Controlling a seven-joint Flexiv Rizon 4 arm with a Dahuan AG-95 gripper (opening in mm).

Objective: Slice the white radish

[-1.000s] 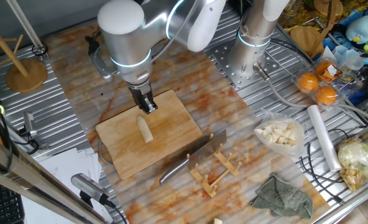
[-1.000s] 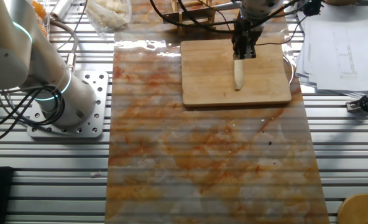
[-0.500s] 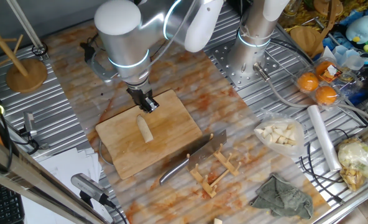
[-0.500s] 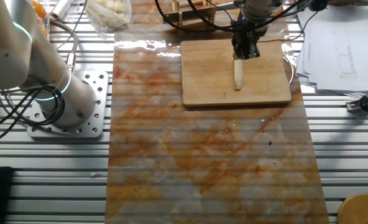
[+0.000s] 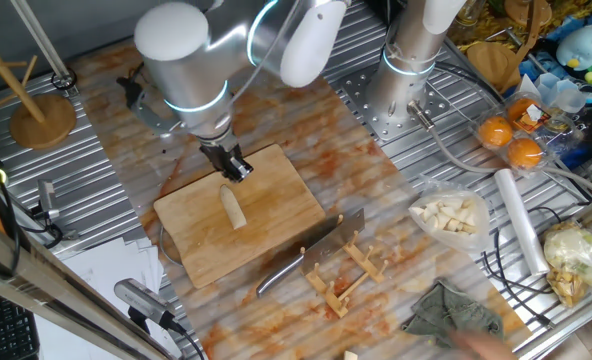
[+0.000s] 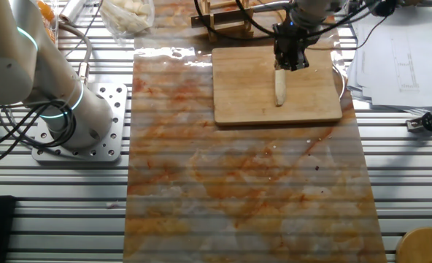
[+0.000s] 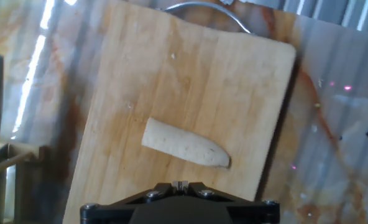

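The white radish point(image 5: 234, 208) point(image 6: 279, 88) point(image 7: 184, 144) lies whole on the wooden cutting board point(image 5: 276, 190) point(image 6: 245, 88) point(image 7: 190, 68), a cream stick with one tapered end. My gripper point(image 5: 238, 170) point(image 6: 290, 64) point(image 7: 181, 185) hangs just above the board past the radish's far end, clear of it. Its fingers are pressed together and hold nothing. A cleaver-style knife point(image 5: 298, 262) rests with its blade on a small wooden rack point(image 5: 354, 268) beside the board.
A clear bag of pale cut pieces point(image 5: 448, 216) point(image 6: 127, 14) lies to the right near a second arm's base point(image 5: 401, 95) point(image 6: 74, 120). A grey cloth point(image 5: 454, 318), a plastic roll point(image 5: 519, 232), oranges point(image 5: 509, 140) and papers point(image 6: 398, 44) surround the mat.
My gripper has turned a little in place, still shut. A blurred shape has entered at the lower right near the cloth.
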